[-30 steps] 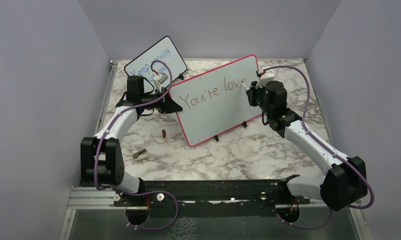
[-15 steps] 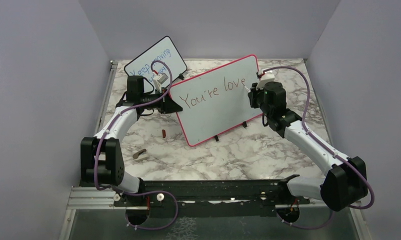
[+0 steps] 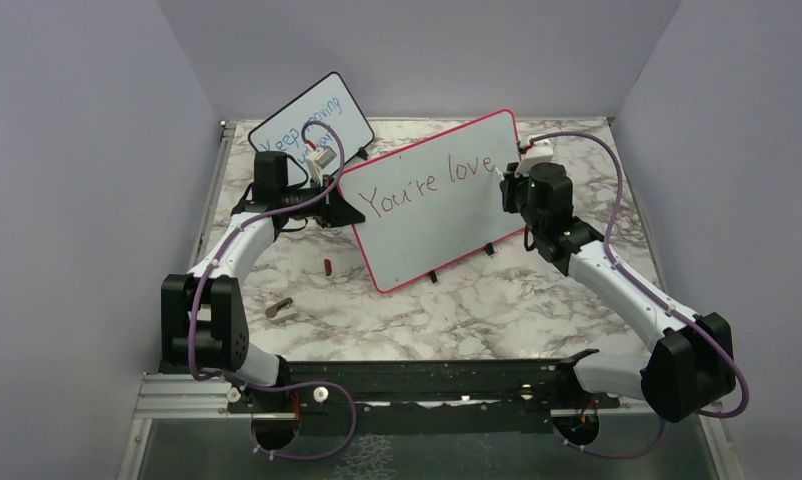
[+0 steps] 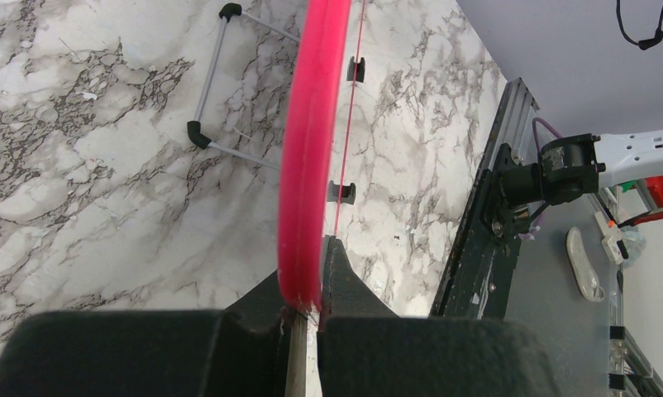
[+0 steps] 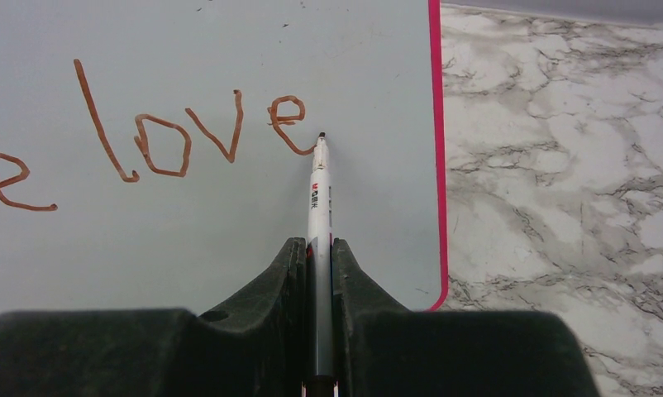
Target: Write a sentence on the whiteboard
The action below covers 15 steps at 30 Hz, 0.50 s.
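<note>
Two wrist views add what the top camera hides. The left one shows the left gripper (image 4: 310, 285) pinched shut on the red-pink frame of the large rectangular whiteboard (image 3: 432, 235), which stands tilted mid-way across the grey-veined marble table (image 3: 457, 310). The right one shows the right gripper (image 5: 318, 248) closed around a slim white marker pen (image 5: 320, 194). Its dark tip sits at the tail of the last "e" of the brownish-red handwritten sentence (image 5: 159, 141), "You're love" from above, with the frame's edge at 3 o'clock.
</note>
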Tool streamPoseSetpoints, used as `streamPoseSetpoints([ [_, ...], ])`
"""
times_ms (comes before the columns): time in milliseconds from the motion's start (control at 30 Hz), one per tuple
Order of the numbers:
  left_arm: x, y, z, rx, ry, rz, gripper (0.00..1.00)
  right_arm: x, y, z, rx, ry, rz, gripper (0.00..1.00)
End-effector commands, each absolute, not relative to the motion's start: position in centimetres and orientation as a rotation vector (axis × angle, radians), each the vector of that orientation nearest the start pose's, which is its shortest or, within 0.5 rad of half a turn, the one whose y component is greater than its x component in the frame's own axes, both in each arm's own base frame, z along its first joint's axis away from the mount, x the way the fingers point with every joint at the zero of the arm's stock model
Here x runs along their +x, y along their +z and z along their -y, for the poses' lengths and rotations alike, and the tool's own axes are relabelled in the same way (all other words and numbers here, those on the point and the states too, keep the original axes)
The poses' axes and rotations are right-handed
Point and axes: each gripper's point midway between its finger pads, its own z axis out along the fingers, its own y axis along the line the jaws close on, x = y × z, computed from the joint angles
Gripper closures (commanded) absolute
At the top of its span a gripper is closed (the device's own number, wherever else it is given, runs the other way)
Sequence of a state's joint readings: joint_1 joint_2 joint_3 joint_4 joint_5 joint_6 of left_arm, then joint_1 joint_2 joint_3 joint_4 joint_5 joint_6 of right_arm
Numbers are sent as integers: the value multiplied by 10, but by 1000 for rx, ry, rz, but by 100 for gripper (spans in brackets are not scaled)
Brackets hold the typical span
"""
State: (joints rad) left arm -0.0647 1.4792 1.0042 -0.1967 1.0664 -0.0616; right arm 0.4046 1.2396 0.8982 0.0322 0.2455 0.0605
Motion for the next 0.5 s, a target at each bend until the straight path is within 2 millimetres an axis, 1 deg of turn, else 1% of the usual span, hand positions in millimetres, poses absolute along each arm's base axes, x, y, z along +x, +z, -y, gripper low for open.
streamPoseSetpoints([
  [0,327,167,165,511,-1170,-2124,100,391,244,-119,-114,94,-1801,99],
  [100,327,166,165,509,-1167,-2125,100,387,249,-115,-101,86,-1791,99],
  [200,327,166,165,507,-1166,-2127,100,388,248,-109,-92,70,-1797,99],
  [300,327,166,165,507,-1168,-2127,100,390,250,-111,-101,86,-1791,99],
  [467,327,166,165,507,-1168,-2127,100,396,247,-115,-122,97,-1800,100],
])
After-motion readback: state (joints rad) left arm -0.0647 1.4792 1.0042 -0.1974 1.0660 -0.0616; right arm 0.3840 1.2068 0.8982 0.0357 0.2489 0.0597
